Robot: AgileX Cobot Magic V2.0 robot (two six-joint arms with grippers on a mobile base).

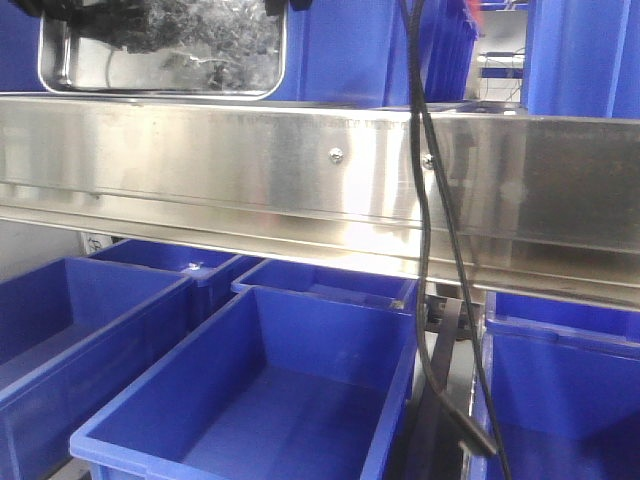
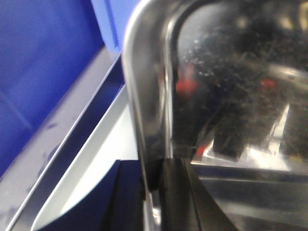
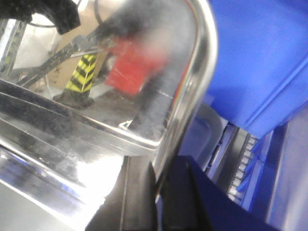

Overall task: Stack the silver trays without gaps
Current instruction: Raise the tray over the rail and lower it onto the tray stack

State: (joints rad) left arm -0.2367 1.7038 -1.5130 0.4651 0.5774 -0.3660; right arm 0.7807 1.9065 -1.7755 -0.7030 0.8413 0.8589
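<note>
Above the rail (image 1: 300, 170), at the top left of the front view, a tray (image 1: 235, 70) stands tipped up with its hollow side toward the camera. Its shiny floor mirrors dark clutter. Blue bins (image 1: 270, 400) sit open on the level under the rail, and more of them stand behind the tray. A black cable (image 1: 425, 250) hangs down across the rail, right of centre.

From the left wrist, the tray's rounded rim (image 2: 144, 96) runs down the middle of the view. The left gripper (image 2: 154, 175) is clamped on it, with black fingers (image 2: 178, 202) pressed to either side and no gap showing. A blue wall lies to the left.

From the right wrist, the right gripper (image 3: 156, 185) is pinched in the same way on the rim (image 3: 192, 96), which slants down to the left between its fingers (image 3: 197, 207). Blue plastic stands close on the right. The tray floor here reflects blurred red and yellow-black striped shapes.
</note>
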